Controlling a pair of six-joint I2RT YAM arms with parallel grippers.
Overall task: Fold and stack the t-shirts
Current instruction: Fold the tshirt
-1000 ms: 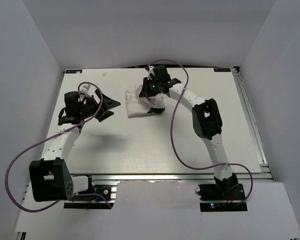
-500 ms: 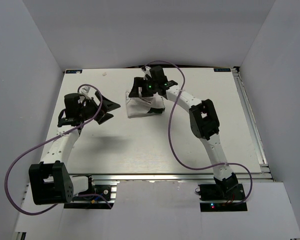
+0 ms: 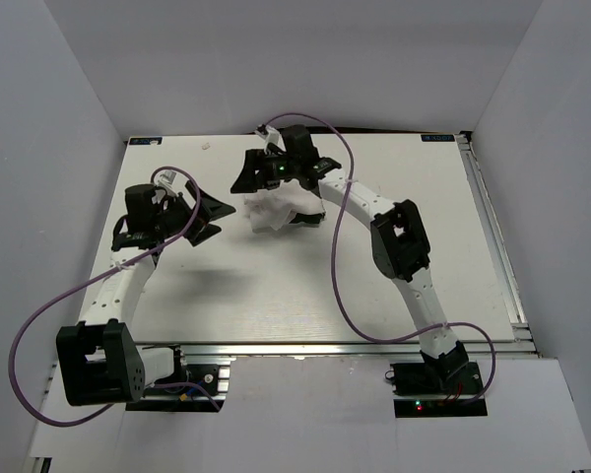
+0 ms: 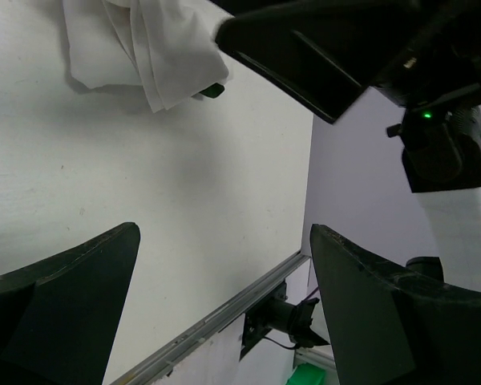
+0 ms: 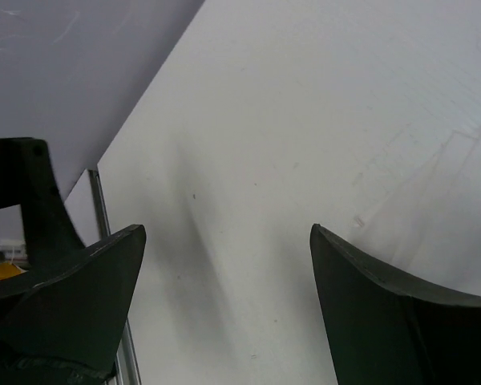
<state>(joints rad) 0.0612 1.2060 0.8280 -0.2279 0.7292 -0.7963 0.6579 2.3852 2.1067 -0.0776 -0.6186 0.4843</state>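
The t-shirt (image 3: 276, 211) lies as a small folded white bundle with a dark green edge at the back middle of the table. In the left wrist view the t-shirt (image 4: 136, 48) shows at the top left with a bit of green trim. My right gripper (image 3: 244, 177) hovers open just past the bundle's upper left corner, holding nothing. In its own wrist view the right gripper (image 5: 224, 249) has only bare table between its fingers. My left gripper (image 3: 222, 219) stands open to the left of the shirt, apart from it, and in its own view the left gripper (image 4: 224, 265) is empty.
The white table (image 3: 276, 286) is walled in by white panels on three sides. A metal rail (image 3: 492, 246) runs along its right edge and another along the near edge (image 4: 216, 321). Purple cables (image 3: 340, 256) loop off both arms.
My right gripper has opened, let go of the t-shirt and moved left off the bundle. The bundle has slumped a little. The left arm has hardly moved.
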